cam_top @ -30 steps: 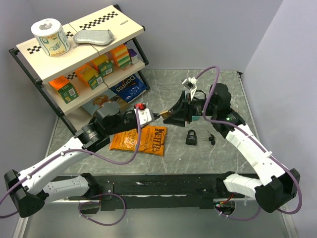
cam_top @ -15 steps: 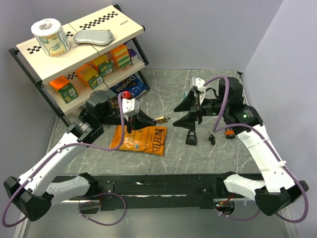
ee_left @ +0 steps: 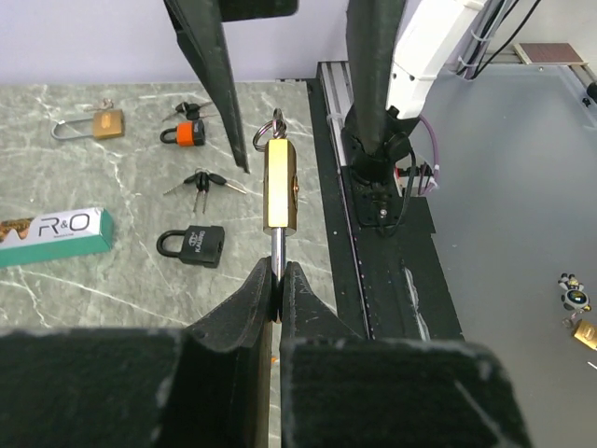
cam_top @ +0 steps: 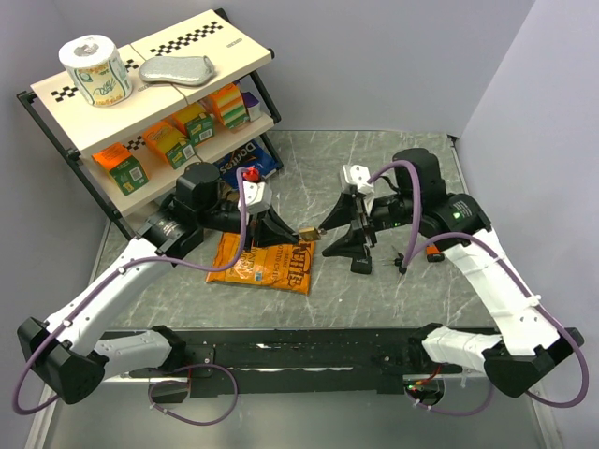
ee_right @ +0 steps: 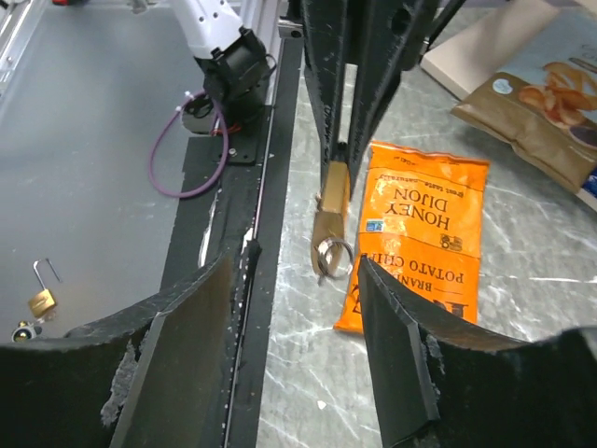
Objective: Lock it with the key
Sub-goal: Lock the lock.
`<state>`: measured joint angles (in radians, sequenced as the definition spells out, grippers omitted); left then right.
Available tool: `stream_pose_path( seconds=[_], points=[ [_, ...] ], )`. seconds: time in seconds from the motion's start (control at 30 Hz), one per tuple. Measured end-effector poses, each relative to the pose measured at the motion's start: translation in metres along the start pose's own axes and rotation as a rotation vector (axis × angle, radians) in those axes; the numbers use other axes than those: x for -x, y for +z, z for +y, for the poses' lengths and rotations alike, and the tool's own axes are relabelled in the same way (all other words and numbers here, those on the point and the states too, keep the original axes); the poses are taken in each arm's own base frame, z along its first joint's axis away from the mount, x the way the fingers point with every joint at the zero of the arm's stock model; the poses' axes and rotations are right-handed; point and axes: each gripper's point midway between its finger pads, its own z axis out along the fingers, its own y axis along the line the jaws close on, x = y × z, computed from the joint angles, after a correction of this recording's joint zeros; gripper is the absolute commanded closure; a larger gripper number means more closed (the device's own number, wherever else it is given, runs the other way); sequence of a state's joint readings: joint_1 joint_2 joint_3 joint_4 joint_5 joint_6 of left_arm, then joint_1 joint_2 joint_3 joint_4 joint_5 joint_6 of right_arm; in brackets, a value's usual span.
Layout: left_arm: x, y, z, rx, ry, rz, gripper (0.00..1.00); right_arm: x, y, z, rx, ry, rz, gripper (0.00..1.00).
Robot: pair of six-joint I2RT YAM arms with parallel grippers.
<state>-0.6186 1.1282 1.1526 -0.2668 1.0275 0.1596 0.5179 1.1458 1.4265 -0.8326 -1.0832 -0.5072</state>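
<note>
Gripping the thin steel shackle (ee_left: 276,250) between shut jaws, the left gripper (ee_left: 277,280) holds the small rectangular brass padlock (ee_left: 280,182) clear of the table, its body pointing straight out from the fingertips. The padlock's long axis runs on from those jaws toward the right gripper (ee_right: 294,266), so the 2 grippers face each other along 1 line with the lock between them.

At the end of the body farthest from the left jaws hangs a round metal key ring (ee_left: 266,138). The key appears to sit in the base there, but it is too small to make out clearly.

The right gripper's jaws stand apart and hold nothing. Its 2 fingers flank the ring end of the padlock, 1 on each side. The ring lies closer to 1 finger than to the other, and no contact shows.

As a judgement, the right arm is the nearer to the key. The coming move turns on centring its jaws on the key head, closing there, and twisting about the padlock's long axis, which lies roughly along the wrist's own. Pinching only the loose ring would turn nothing.
</note>
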Motion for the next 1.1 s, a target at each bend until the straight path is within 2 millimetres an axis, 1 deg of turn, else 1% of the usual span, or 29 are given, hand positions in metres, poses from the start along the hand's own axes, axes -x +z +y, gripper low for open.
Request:
stream_pose_path(
  seconds=[0.03,0.1,0.13,0.2,0.3,0.33,0.4,0.43,0.5,0.53,0.6,0.63,0.83,1.1],
  points=[
    [-0.001,0.000,0.001,0.001,-0.004,0.001,0.99,0.000,0.002,0.000,0.005,0.001,0.002,0.42],
    [-0.001,0.000,0.001,0.000,-0.011,0.002,0.99,-0.002,0.005,0.000,0.013,0.008,0.008,0.46],
    [0.000,0.000,0.001,0.000,-0.013,0.001,0.99,-0.003,0.006,-0.001,0.014,0.013,0.011,0.50],
    [0.001,0.000,0.000,-0.001,-0.015,-0.001,0.99,-0.005,0.008,-0.004,0.014,0.028,0.016,0.53],
    [0.002,0.000,0.000,-0.003,-0.021,-0.002,0.99,-0.006,0.009,-0.007,0.010,0.038,0.018,0.61],
    [0.002,0.000,0.000,-0.004,-0.023,-0.003,0.99,-0.005,0.009,-0.008,0.009,0.039,0.017,0.66],
    [0.003,0.000,0.000,-0.005,-0.024,-0.003,0.99,-0.005,0.010,-0.008,0.009,0.038,0.016,0.72],
    [0.003,0.000,-0.001,-0.006,-0.023,-0.004,0.99,-0.004,0.011,-0.007,0.010,0.040,0.015,0.76],
    [0.004,0.001,-0.001,-0.013,-0.023,-0.007,0.99,-0.004,0.011,-0.008,0.010,0.040,0.013,0.80],
    [0.004,0.001,-0.002,-0.015,-0.025,-0.008,0.99,-0.004,0.012,-0.008,0.010,0.042,0.013,0.84],
    [0.004,0.000,-0.002,-0.017,-0.032,-0.008,0.99,-0.004,0.012,-0.009,0.008,0.047,0.015,0.87],
    [0.004,0.000,-0.002,-0.017,-0.035,-0.008,0.99,-0.004,0.012,-0.009,0.008,0.048,0.015,0.91],
    [0.005,0.000,-0.003,-0.022,-0.069,-0.013,0.99,-0.004,0.015,-0.011,0.000,0.038,0.019,1.00],
    [0.009,0.000,0.000,-0.018,-0.112,-0.032,0.99,-0.002,0.019,-0.014,-0.010,0.044,0.018,1.00]
  ],
)
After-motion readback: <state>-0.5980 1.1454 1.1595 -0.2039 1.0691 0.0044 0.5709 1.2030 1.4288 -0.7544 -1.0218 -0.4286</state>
